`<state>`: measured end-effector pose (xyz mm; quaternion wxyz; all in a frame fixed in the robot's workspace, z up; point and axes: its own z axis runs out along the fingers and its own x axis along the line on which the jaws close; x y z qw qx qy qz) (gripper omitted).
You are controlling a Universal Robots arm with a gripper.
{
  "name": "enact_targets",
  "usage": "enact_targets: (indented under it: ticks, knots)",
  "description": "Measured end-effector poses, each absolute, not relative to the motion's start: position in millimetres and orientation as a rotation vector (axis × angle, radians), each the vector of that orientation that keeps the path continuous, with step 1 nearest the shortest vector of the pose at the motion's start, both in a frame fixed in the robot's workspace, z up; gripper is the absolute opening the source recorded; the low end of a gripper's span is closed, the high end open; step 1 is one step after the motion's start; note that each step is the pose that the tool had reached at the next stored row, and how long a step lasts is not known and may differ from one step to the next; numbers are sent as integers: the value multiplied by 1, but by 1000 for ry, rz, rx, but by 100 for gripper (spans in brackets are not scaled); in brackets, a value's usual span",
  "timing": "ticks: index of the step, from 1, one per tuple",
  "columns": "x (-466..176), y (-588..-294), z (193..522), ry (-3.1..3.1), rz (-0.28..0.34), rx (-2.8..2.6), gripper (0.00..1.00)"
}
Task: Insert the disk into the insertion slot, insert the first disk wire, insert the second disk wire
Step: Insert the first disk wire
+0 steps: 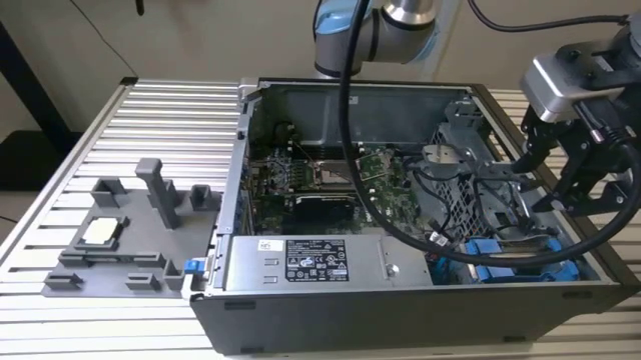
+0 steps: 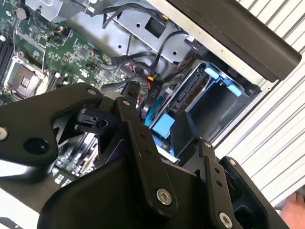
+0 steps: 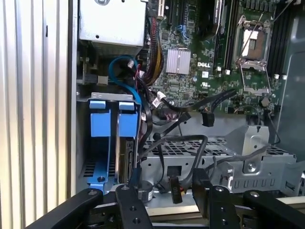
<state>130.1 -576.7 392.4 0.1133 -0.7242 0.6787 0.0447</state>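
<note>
Ribbed aluminium counter [image 1: 150, 112] with an open computer case [image 1: 401, 307] lying on it, side panel off, so you look straight down at the motherboard [image 1: 320, 180]. Next to the case, on the exterior view's left, there's a grey fixture tray [image 1: 130, 240] with a small square chip sitting in it.

The gripper [image 1: 561, 187] hangs over the case's edge on the exterior view's right, just above the drive corner. Its fingers [image 3: 131, 205] are spread apart and have nothing between the pads. In the first wrist view a loose black connector [image 3: 175, 188] sits in the gap, but I can't tell if anything touches it.

The disk [image 1: 491, 255], in its bright blue carrier, is already down in the insertion slot [image 3: 86, 167]. That's the perforated bay in the case's corner, right beside the silver power-supply box [image 1: 300, 262]. Both wrist views show the blue tabs sticking up out of the bay. A tangle of black cables [image 3: 190, 143] lies over the metal cage next to that bay, inside the case.
</note>
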Motion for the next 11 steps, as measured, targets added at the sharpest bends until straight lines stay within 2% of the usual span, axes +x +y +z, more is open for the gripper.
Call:
enact_targets:
  ticks: [11]
  knots:
    - [138,-577,390,1957,132,-2154,55]
